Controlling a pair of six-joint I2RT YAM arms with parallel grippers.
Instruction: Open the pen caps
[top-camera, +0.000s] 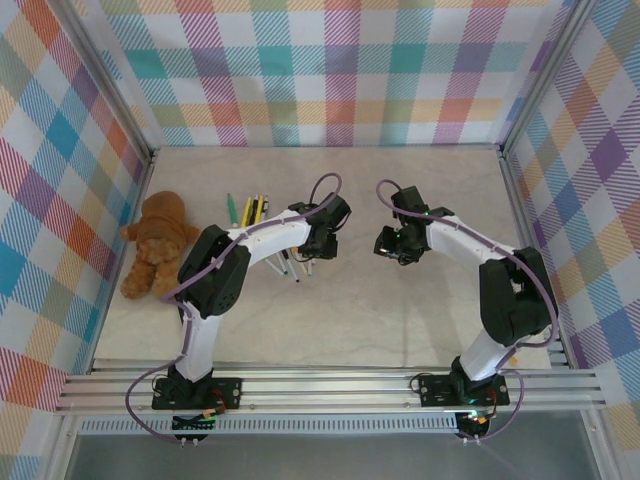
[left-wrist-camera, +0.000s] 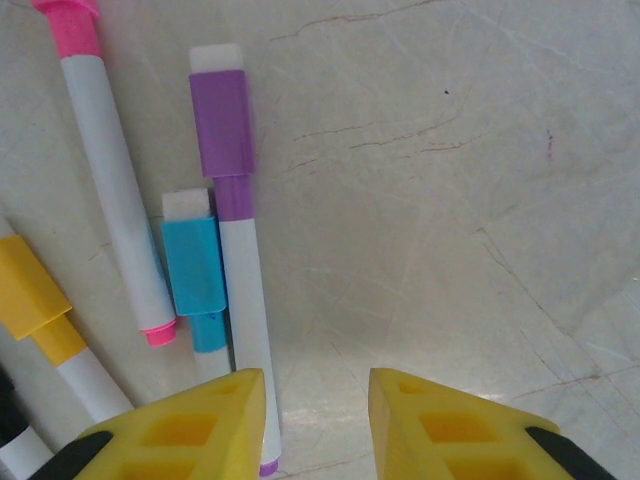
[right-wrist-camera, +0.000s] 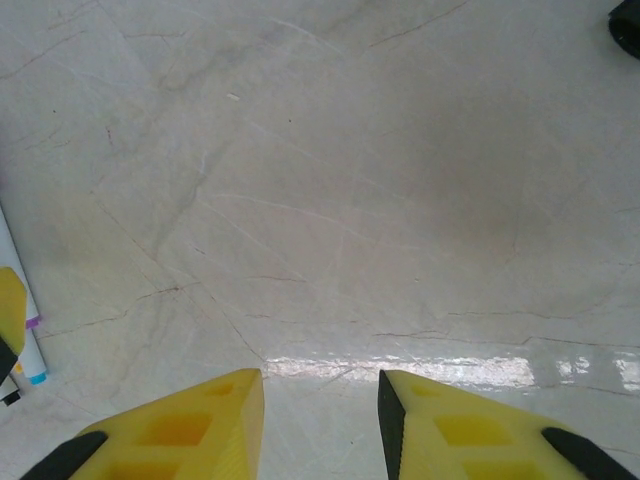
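The bench (top-camera: 400, 320) is a pale marbled slab boxed in by plaid walls (top-camera: 330, 70) on three sides, with a metal rail (top-camera: 330, 385) along the near edge. Ahead of the right hand (top-camera: 393, 243) it lies bare up to the back wall. A brown teddy bear (top-camera: 158, 245) sits well to the left of the left hand (top-camera: 318, 245), close against the left wall. The two hands face each other across an open strip of bench.

In its wrist view the left hand (left-wrist-camera: 317, 385) is narrowly parted with nothing between the fingers, and bare bench runs ahead and to its right. The right hand (right-wrist-camera: 320, 385) is parted the same way over bare bench, gripping nothing.

The pens (top-camera: 250, 210) lie in a loose row left of the left hand, some partly hidden under its arm. The pen caps sit just ahead-left of the left fingers:
- a purple cap (left-wrist-camera: 222, 120)
- a blue cap (left-wrist-camera: 193, 265), touching the purple pen's barrel
- a pink cap (left-wrist-camera: 68, 25), cut by the top edge
- a yellow cap (left-wrist-camera: 25, 285), cut by the left edge

All four are seated on their pens. The barrel below the blue cap is hidden behind the left finger.
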